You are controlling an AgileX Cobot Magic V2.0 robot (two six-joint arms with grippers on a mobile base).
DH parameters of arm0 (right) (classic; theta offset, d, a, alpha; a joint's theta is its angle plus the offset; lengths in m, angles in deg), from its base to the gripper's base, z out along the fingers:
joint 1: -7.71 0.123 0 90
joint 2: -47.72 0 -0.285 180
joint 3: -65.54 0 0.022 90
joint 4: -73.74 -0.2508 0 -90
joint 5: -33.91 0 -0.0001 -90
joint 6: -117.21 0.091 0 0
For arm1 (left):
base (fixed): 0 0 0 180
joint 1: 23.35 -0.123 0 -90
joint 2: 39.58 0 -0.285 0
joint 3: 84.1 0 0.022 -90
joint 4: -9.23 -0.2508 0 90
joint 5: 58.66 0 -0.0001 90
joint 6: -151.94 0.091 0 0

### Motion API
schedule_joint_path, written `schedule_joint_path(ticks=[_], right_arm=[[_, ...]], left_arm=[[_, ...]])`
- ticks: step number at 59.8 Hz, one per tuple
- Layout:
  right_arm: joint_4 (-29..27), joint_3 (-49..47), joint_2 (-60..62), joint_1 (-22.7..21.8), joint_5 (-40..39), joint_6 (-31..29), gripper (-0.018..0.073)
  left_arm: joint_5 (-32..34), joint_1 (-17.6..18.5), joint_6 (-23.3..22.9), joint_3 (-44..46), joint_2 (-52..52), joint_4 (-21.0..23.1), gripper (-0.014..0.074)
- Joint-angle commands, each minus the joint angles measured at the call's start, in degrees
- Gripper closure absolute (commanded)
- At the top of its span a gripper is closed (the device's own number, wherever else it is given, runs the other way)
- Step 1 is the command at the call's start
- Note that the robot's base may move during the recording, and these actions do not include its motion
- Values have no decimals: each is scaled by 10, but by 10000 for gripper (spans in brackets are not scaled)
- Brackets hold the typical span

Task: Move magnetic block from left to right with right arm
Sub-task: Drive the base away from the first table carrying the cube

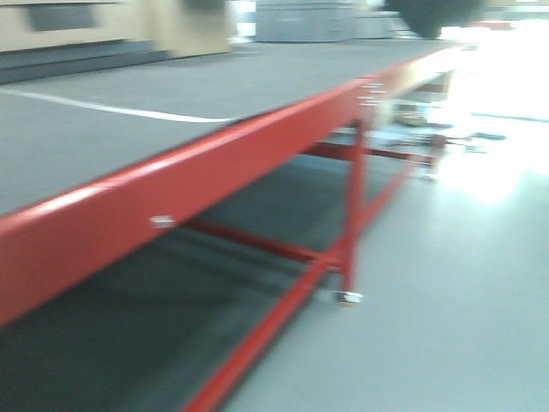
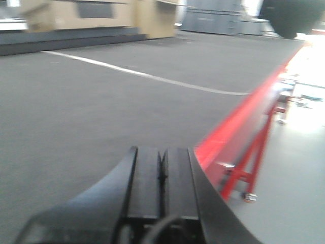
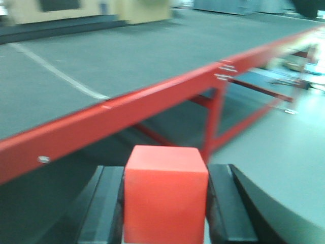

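We are gripping the small matte red cube (image 3: 166, 195) in our black right tool (image 3: 165, 218). Our left tool (image 2: 161, 170) is pinching shut, empty. We are not putting the cube down yet.

The matte red magnetic block (image 3: 166, 193) sits upright, clamped between the right gripper (image 3: 166, 213)'s black fingers (image 3: 226, 203). It hangs off the table (image 3: 152, 51), outside its red edge (image 3: 127, 109).

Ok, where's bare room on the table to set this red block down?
The grey tabletop is bare on both sides of the white line, from the red edge to the tan boxes; only that far side is crowded.
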Motion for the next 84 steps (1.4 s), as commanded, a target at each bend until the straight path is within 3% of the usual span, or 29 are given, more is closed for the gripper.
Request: schedule_joint_path(ticks=[1,84], right_arm=[[10,-15,-4,-4,-51,-4,303],[10,-15,-4,-4,-51,-4,303]], left_arm=[[52,1,-2,-5,8,0,712],[52,0,-2,-5,8,0,712]])
